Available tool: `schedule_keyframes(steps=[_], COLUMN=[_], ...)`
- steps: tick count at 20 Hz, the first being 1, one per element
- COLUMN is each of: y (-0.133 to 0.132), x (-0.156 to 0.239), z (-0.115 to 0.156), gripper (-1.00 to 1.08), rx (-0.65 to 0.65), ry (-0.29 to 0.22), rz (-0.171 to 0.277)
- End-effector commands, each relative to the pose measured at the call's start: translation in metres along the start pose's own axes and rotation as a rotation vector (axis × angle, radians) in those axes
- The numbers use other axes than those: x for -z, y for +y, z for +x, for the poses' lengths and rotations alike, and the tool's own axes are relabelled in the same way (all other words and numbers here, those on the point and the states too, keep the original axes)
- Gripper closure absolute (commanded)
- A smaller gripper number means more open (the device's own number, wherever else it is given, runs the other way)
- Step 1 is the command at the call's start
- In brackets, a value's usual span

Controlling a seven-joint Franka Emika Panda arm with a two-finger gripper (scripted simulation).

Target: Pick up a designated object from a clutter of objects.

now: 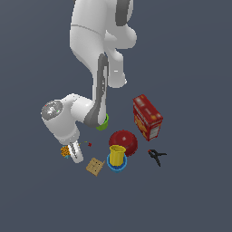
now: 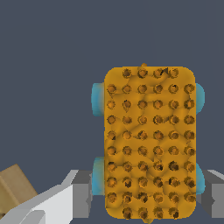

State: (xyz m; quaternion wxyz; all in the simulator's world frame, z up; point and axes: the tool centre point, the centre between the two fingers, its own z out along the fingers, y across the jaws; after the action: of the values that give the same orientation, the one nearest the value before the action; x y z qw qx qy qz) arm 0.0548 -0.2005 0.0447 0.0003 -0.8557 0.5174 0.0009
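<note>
Writing: I read no legible text on the red cracker box (image 1: 147, 117); its print is blurred.
Surface: I see a plain dark grey-blue counter (image 1: 195, 190); no room shows.
Toy block: orange-yellow studded toy block (image 2: 148, 142), light-blue wheels, lies flat at the exterior view's left of the clutter, near the tan cube (image 1: 95, 166).
Tool: I see the tool (image 2: 144, 192) spread apart, one finger (image 2: 81, 192) on each side of the block, beside its wheels; I cannot tell whether they touch.
Neighbours: yellow cup (image 1: 117, 155) stands in the blue cup (image 1: 117, 166), just beside the red bowl (image 1: 124, 141).
</note>
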Motion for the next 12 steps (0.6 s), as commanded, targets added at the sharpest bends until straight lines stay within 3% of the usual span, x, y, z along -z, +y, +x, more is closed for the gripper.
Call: schedule_keyframes(steps=[1, 12], y=[-0.002, -0.013], x=[0.015, 0.111], z=[-0.008, -0.063], gripper=[1.08, 1.08], rx=[0.000, -0.001], ry=[0.001, 0.000], rz=[0.002, 0.002])
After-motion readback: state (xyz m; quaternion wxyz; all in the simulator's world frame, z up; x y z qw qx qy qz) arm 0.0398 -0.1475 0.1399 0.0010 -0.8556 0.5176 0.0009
